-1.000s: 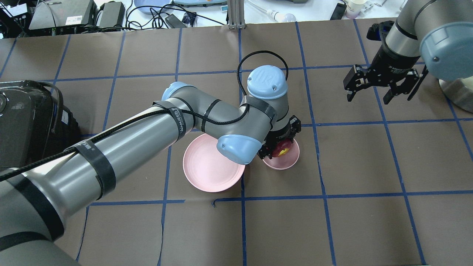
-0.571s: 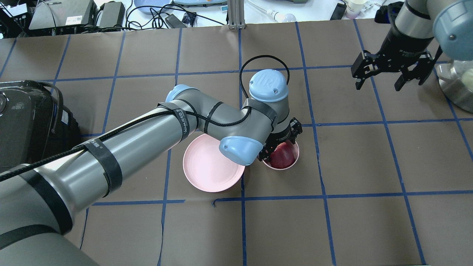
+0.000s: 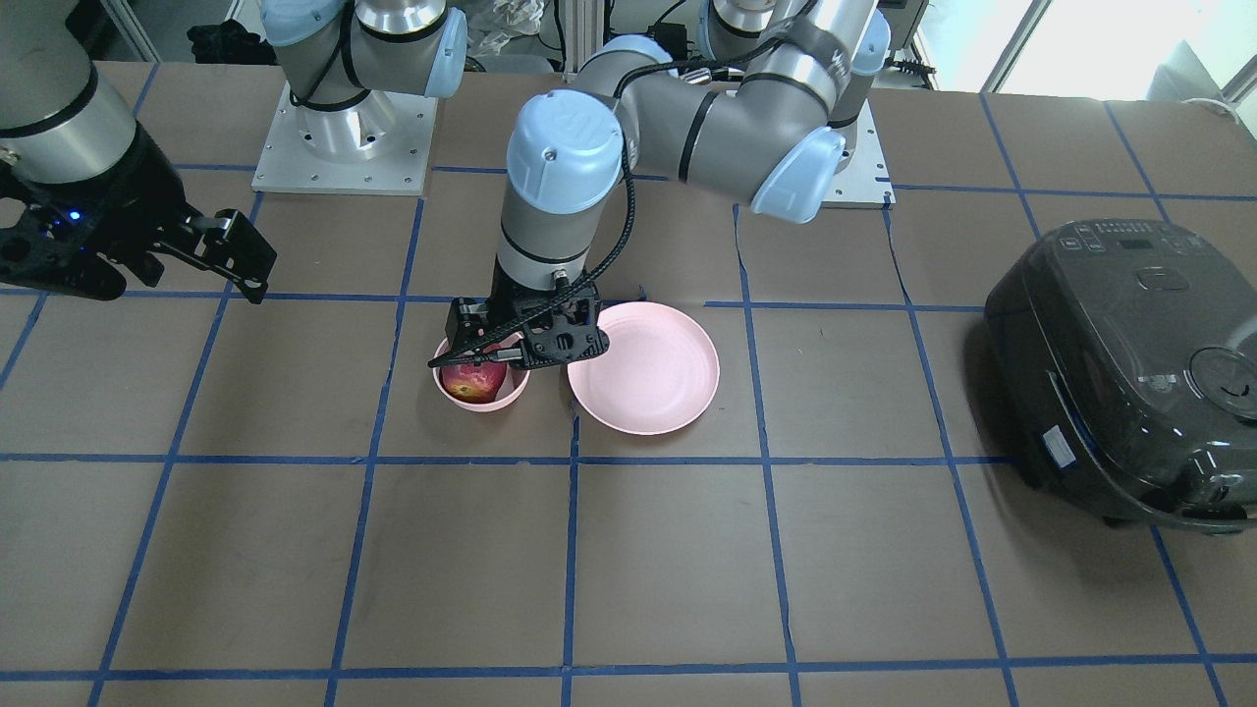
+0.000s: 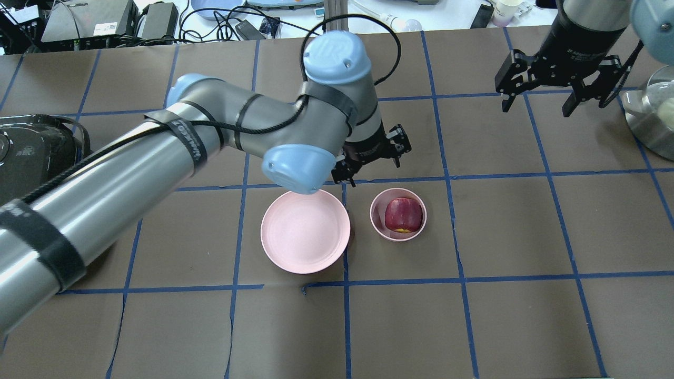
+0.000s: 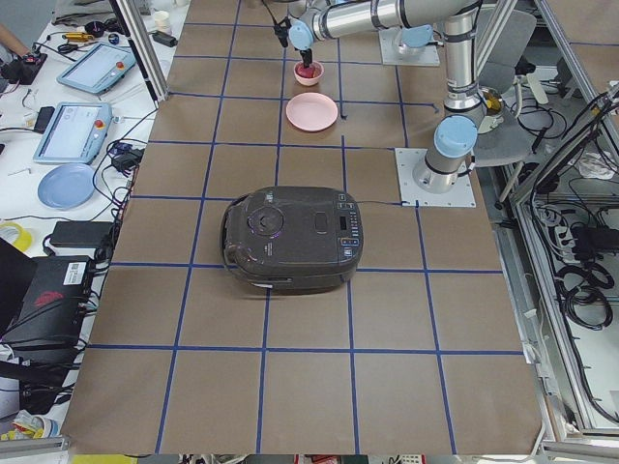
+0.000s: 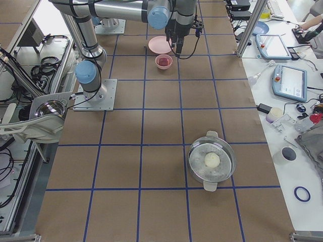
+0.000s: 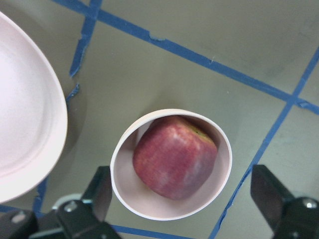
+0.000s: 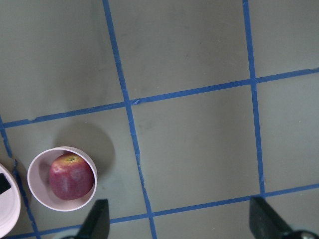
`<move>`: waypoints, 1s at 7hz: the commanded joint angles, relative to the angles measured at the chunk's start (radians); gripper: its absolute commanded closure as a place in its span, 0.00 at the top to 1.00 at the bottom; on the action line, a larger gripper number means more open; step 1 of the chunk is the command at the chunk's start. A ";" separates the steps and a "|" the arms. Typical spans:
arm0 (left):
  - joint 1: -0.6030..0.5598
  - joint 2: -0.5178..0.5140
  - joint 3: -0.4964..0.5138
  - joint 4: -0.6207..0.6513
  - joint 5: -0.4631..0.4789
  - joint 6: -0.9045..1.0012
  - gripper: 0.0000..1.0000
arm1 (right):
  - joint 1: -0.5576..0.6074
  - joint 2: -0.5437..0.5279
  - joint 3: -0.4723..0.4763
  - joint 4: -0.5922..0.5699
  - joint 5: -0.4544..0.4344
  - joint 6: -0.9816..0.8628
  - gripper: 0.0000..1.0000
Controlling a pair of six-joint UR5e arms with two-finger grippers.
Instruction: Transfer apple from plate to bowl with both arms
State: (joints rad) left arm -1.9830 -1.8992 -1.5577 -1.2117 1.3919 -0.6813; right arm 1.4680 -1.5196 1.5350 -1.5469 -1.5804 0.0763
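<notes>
The apple [image 4: 403,215] is seen lying inside the bowl [image 4: 376,213]. Its red side is turned up, and a bit of yellow is shown at one edge. The bowl is set on the worktop [image 4: 516,237] just beside the plate [image 4: 305,231], on the robot's right side of it. A thin gap is left between the two.

The left hand [image 4: 374,166] is held up over the worktop, close to the bowl and a little past it on the side away from the robot. Its two fingers [image 7: 98,191] are spread wide, and nothing is gripped by them. In the left wrist view one finger is seen at each side of the bowl, and the apple is touched by neither.

The right hand [image 4: 537,105] is held up well apart from the bowl, out toward the robot's right. Its fingers are spread wide too, and nothing is held in it.

A dark cooker [image 3: 1120,373] is placed at the robot's left end of the worktop. A metal pot [image 6: 212,160] with a white ball in it is placed at the right end.
</notes>
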 commanded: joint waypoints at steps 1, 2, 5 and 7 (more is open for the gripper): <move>0.117 0.136 0.143 -0.342 0.106 0.348 1.00 | 0.108 -0.025 -0.006 -0.006 -0.010 0.049 1.00; 0.165 0.197 0.143 -0.351 0.120 0.473 1.00 | 0.120 -0.028 -0.006 -0.006 0.003 0.048 1.00; 0.220 0.317 0.122 -0.439 0.159 0.497 1.00 | 0.118 -0.073 -0.003 -0.009 0.041 0.033 1.00; 0.289 0.327 0.116 -0.437 0.156 0.528 1.00 | 0.118 -0.071 0.000 -0.010 0.054 0.031 1.00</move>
State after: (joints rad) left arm -1.7355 -1.5813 -1.4391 -1.6435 1.5489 -0.1671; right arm 1.5862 -1.5910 1.5342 -1.5555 -1.5353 0.1085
